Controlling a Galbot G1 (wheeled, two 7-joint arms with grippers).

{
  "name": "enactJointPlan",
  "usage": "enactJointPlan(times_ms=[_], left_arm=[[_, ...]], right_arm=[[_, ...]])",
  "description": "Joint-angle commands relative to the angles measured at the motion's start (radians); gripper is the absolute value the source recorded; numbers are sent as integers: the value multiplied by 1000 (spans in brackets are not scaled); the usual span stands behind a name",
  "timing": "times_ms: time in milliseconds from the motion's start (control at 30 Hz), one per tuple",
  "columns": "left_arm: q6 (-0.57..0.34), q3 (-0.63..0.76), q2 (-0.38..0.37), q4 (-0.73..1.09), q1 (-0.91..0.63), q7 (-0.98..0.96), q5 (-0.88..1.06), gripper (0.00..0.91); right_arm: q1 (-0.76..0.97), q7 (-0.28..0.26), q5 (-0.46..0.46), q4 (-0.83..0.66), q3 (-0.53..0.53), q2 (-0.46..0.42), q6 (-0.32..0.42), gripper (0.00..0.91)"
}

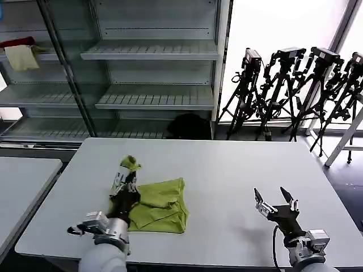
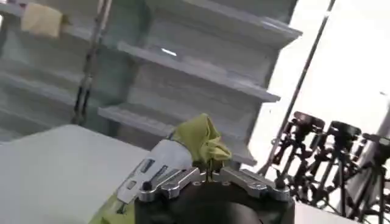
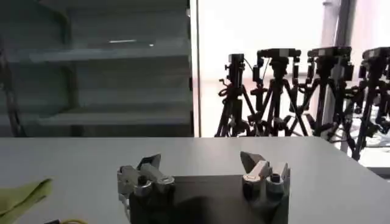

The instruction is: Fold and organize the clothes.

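left gripper (image 1: 129, 170) pinching a corner of the t-shirt (image 1: 161, 204), lifted clear of the table (image 1: 238, 170). rest of the shirt lies in a loose, partly folded heap on the near left of the table. right gripper (image 1: 276, 203) spread, resting near right, well apart from the cloth. step looks like a fold in hand; next calls for carrying the corner across and laying it flat.

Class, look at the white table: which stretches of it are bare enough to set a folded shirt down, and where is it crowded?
Bare: the far half of the table beyond the lime-green T-shirt, and the middle strip between the shirt and the open right gripper. Crowded: the near-left part, where the left gripper, shut on a bunch of the shirt, holds it up over the rest.
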Motion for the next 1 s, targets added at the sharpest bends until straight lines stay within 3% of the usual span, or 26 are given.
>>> enactJointPlan(times_ms=[33,967,1000], left_arm=[[-41,227,-40,140,-44,10,132,0],[-4,336,-97,264,-122,-10,199,10],[-2,338,-99,268,-127,-14,202,423]], right_arm=[[3,-1,-1,-3,-5,2,2,907],[12,-1,-11,-12,-28,14,10,907],[12,-2,-12,-13,-30,14,10,907]])
